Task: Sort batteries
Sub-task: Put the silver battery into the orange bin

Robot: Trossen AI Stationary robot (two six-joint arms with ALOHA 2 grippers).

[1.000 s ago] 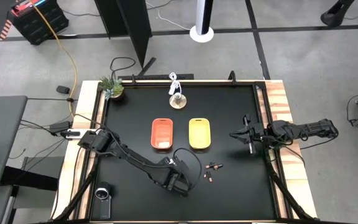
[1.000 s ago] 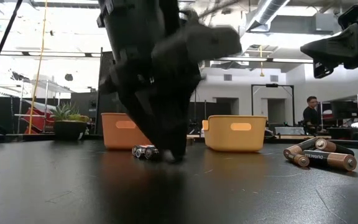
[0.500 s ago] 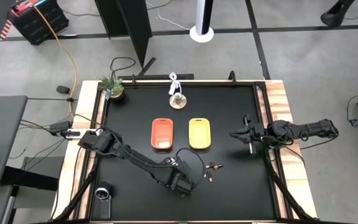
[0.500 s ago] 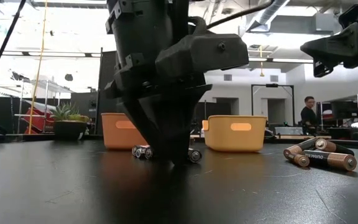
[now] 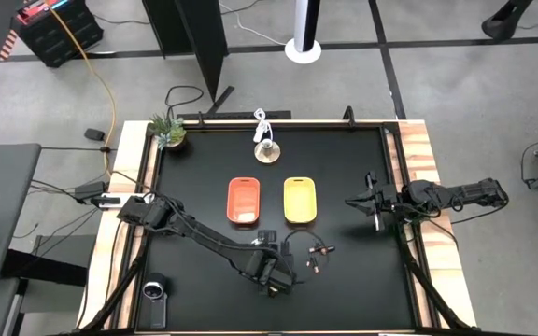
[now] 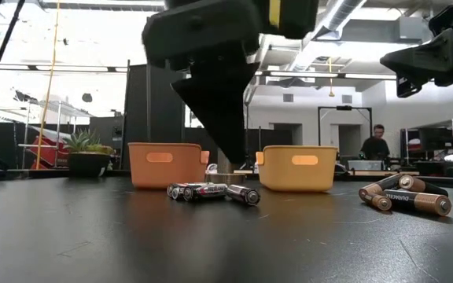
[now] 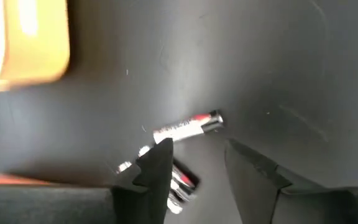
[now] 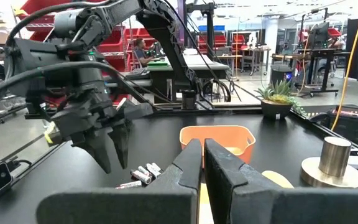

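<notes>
Up from the table goes the left gripper (image 6: 228, 153) since a second ago. Back then its tips were down on the black table (image 5: 204, 168); now they hang above the silver batteries (image 6: 211, 191). Its fingers (image 7: 157, 163) are spread apart with nothing between them.

These silver batteries lie flat in a small bunch just in front of the orange tray (image 5: 244, 202). From the low view their long sides run mostly left to right. One more silver battery (image 7: 188, 127) lies a bit apart from the bunch, slanted.

More dark batteries (image 6: 406, 195) lie flat in a heap in front of the yellow tray (image 5: 300, 201), near the silver ones. They point different ways.

Both trays sit side by side in the middle of the table. There is nothing inside them. Lots of bare black table lies all around them.

Just right of the yellow tray, by the table's right edge, the right gripper (image 8: 202, 163) waits up in the air. Its fingers are pressed almost together and hold nothing.
</notes>
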